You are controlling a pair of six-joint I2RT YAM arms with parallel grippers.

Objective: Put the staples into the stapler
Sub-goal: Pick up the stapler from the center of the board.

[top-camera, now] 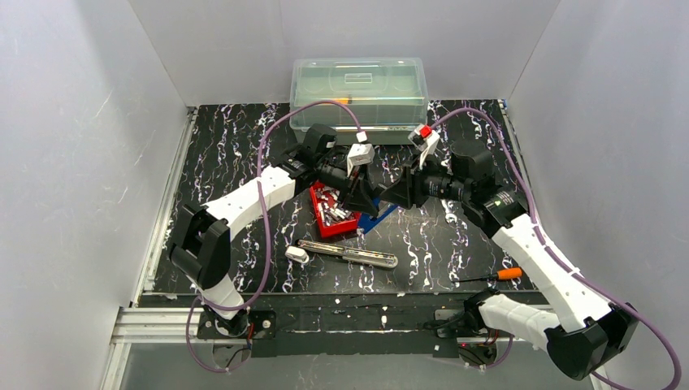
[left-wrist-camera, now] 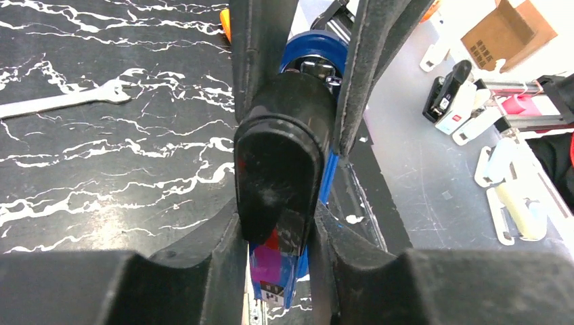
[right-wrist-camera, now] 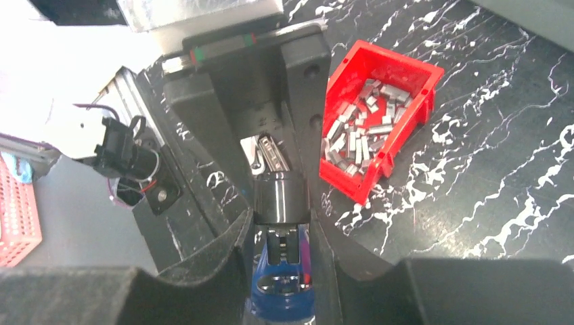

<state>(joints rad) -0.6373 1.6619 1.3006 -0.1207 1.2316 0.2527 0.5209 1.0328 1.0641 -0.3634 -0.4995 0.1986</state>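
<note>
A stapler with a black top and blue base (top-camera: 376, 220) hangs between my two grippers, just right of the red bin. My left gripper (top-camera: 363, 201) is shut on its black top; in the left wrist view the stapler (left-wrist-camera: 281, 162) fills the gap between the fingers (left-wrist-camera: 260, 61). My right gripper (top-camera: 396, 193) is shut on its other end; in the right wrist view the black and blue stapler (right-wrist-camera: 281, 203) sits between the fingers (right-wrist-camera: 308, 88). The staples (right-wrist-camera: 359, 132), several short silvery blocks, lie in the red bin (right-wrist-camera: 406, 71), also seen from above (top-camera: 318, 218).
A long silver metal bar (top-camera: 349, 253) with a white end piece (top-camera: 296, 254) lies in front of the bin. An orange-handled screwdriver (top-camera: 496, 275) lies front right. A clear lidded box (top-camera: 358, 89) stands at the back. A wrench (left-wrist-camera: 61, 101) lies on the mat.
</note>
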